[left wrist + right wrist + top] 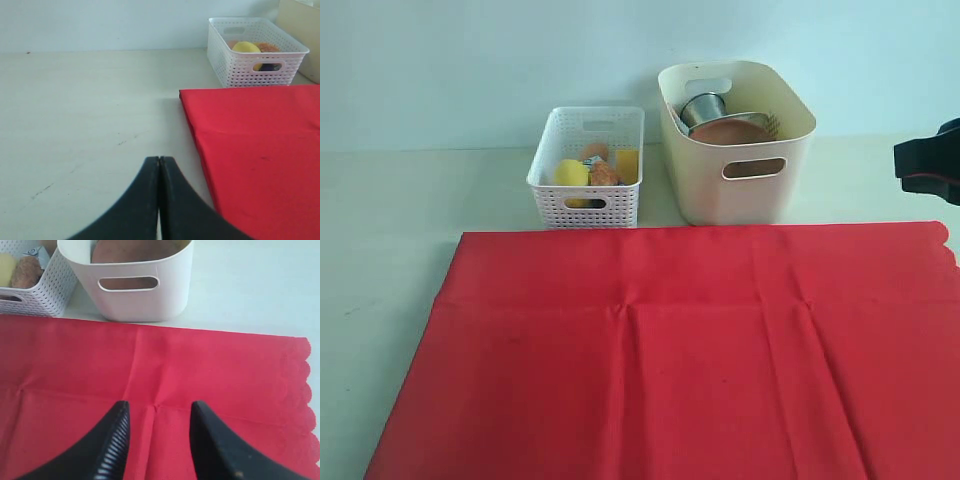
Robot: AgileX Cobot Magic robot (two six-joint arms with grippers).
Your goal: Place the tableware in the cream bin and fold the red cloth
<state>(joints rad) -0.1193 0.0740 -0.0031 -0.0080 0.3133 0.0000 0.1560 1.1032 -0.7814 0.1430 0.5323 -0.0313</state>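
Red cloth [670, 350] spread flat over the near side of the table [380, 220], with both bins standing at its far edge.

The cream bin [740, 190] stands at the far side, right of centre, and holds the steel cup [703, 108] and the round brown plate [730, 133]. The lower white perforated basket [585, 195] sits just to its left with a lemon [570, 173] and other food inside. The cloth shows crease lines, and its scalloped edge lies on the right. The left gripper [159, 165] has its fingers pressed together, holding nothing, over bare table left of the cloth. The right gripper [157, 412] hangs over the cloth's right part with its fingers spread and nothing between them.
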